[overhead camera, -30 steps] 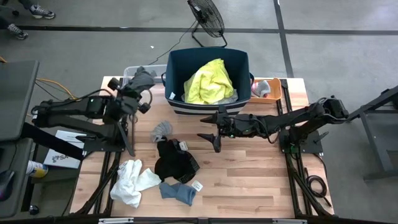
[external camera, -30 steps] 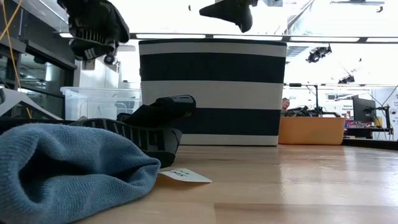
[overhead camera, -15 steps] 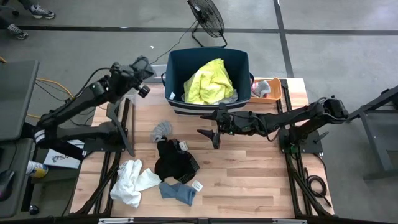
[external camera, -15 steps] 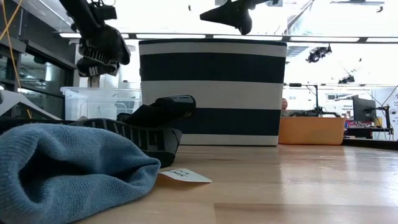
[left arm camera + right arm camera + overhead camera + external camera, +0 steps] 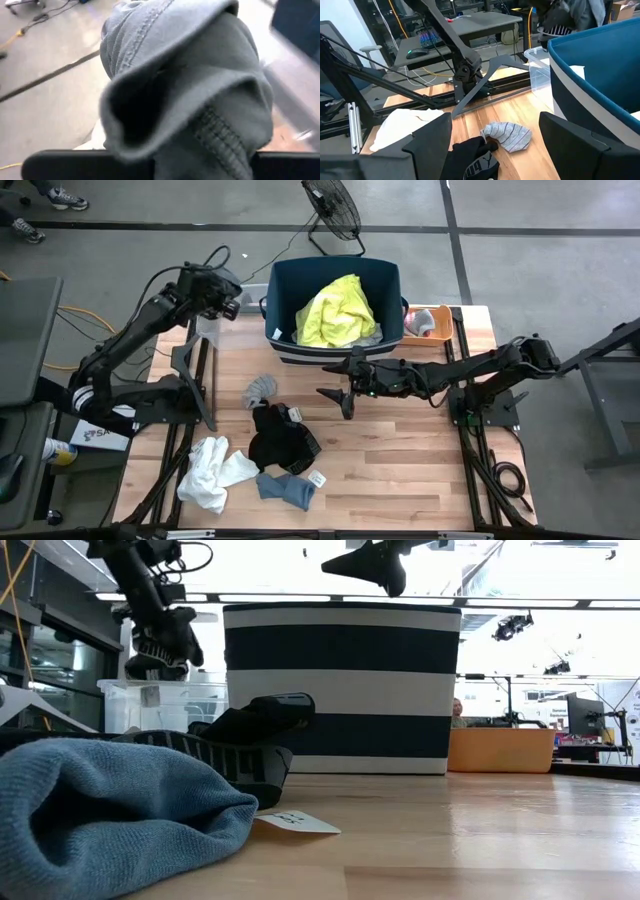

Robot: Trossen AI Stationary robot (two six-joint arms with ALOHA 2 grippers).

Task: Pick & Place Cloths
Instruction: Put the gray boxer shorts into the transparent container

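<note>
My left gripper (image 5: 213,286) is raised by the table's far left corner, just left of the navy tub (image 5: 335,340), shut on the dark grey shorts (image 5: 185,90). In the low view the bundle (image 5: 158,640) hangs well above the table. My right gripper (image 5: 345,395) hovers open over the table's middle, its fingers wide apart in the right wrist view (image 5: 495,150). The neon yellow shirt (image 5: 335,310) lies in the tub. On the table lie a grey striped sock (image 5: 260,388), a black garment (image 5: 280,442), white socks (image 5: 212,470) and a blue sock (image 5: 288,488). My left gripper holds the dark grey shorts as a bunched wad of several folds (image 5: 200,125). The cloth fills the middle of the wrist view and hides the tips of the fingers, so which part they are on cannot be told. The shorts are lifted clear of the table and bulge out beyond the gripper.
A clear plastic bin (image 5: 150,705) stands on the far left, under my left gripper. A small orange tray (image 5: 428,320) sits right of the tub. A paper tag (image 5: 317,479) lies by the blue sock. Bare wood lies on the table's right half (image 5: 400,460).
My left gripper has carried the grey shorts toward the table's far edge as the arm stretched out. It now sits near the tub's left side, above the clear bin. The shorts stayed bunched in its hold.
</note>
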